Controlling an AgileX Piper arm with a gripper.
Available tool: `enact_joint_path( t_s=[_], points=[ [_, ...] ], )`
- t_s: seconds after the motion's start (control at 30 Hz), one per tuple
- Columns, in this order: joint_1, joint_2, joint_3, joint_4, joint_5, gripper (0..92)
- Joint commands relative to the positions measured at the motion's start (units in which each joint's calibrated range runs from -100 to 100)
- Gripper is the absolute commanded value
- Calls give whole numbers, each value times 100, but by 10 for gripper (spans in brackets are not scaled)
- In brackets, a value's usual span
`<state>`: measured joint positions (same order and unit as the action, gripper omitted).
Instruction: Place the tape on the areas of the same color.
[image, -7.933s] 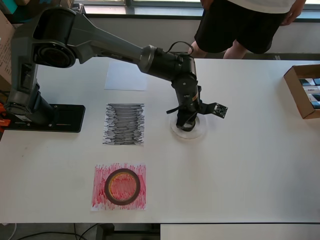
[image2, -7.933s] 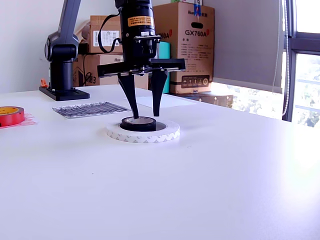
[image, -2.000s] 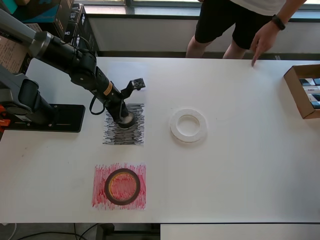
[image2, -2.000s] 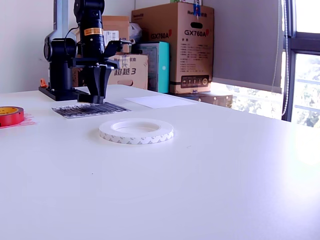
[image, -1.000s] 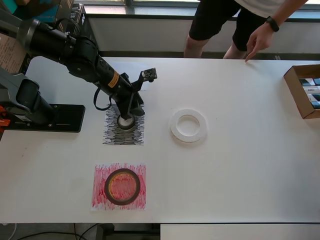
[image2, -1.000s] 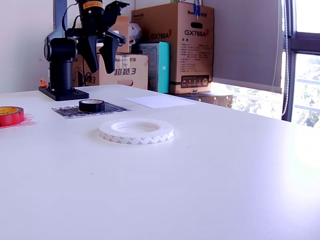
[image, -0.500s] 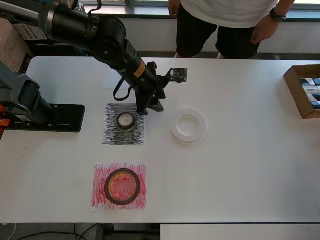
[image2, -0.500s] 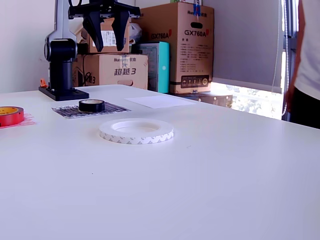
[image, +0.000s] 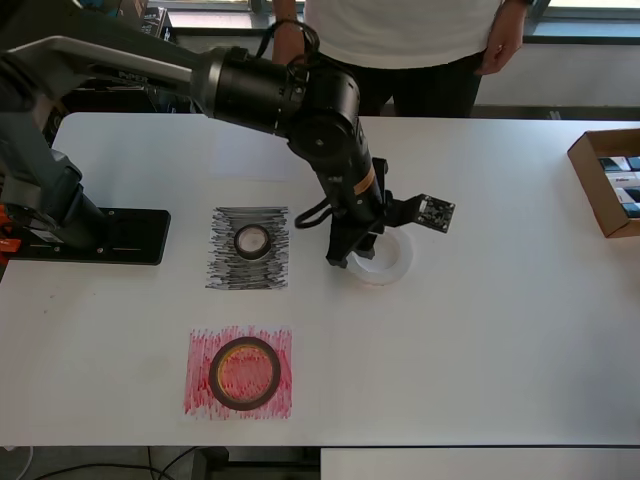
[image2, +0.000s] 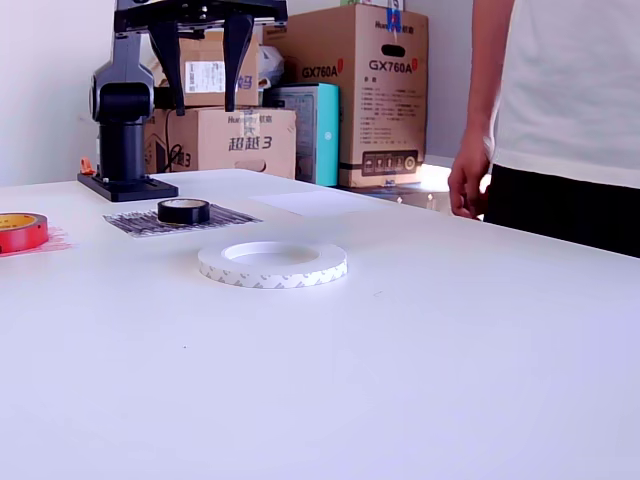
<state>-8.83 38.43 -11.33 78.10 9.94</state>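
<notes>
fingers (image2: 202, 75) spread wide, holding nothing, above the white tape (image2: 272, 262).

Black arm (image: 290, 95) — orange wrist label, looped black cable.

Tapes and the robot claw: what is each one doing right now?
Black tape: lying on the black patch.
Red tape: lying on the red patch.
White tape: flat on the bare table, not on the white patch.
Gripper: open, empty, raised.

I see a white counter (image: 500, 330) carrying red (image: 238, 372), black (image: 248, 248) and white (image: 252, 150) patches. The white roll (image2: 272, 262) lies directly on it, with a box (image: 606, 180) at its edge.
</notes>
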Motion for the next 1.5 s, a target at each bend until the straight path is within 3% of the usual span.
enact_joint_path(
  t_s=[0.0,0.6,1.47],
  points=[
    [-63,862,-1162,230,170,489],
    [79,2013,-1189,255,350,489],
    [39,2059,-971,272,145,488]
  ],
)
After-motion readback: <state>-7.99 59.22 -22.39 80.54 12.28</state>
